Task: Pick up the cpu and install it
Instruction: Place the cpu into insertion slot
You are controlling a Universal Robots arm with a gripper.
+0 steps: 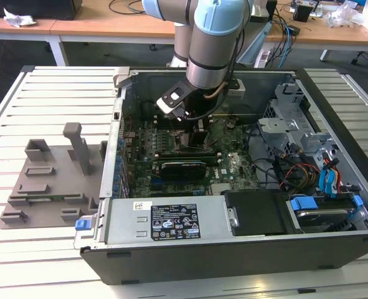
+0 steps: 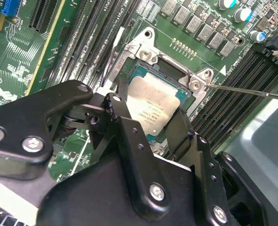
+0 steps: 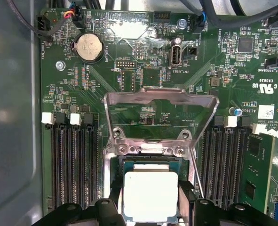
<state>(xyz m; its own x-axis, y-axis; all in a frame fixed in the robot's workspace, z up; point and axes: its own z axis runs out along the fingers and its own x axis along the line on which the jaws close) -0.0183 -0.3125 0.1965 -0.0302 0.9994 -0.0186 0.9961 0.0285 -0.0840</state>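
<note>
Our gripper [image 2: 150, 102] has its jaws closed on two opposite edges of the cpu [image 2: 154, 108], holding it level over the open socket [image 2: 147, 55] so it seats squarely.

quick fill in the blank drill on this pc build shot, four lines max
1. The cpu sits in a ___ on the green motherboard.
2. The metal load plate next to it is flipped ___.
3. The gripper is poised directly above the ___.
4. The grey tray lies to the exterior view's ___ of the computer case.

Missing words: socket; open; cpu; left
</note>
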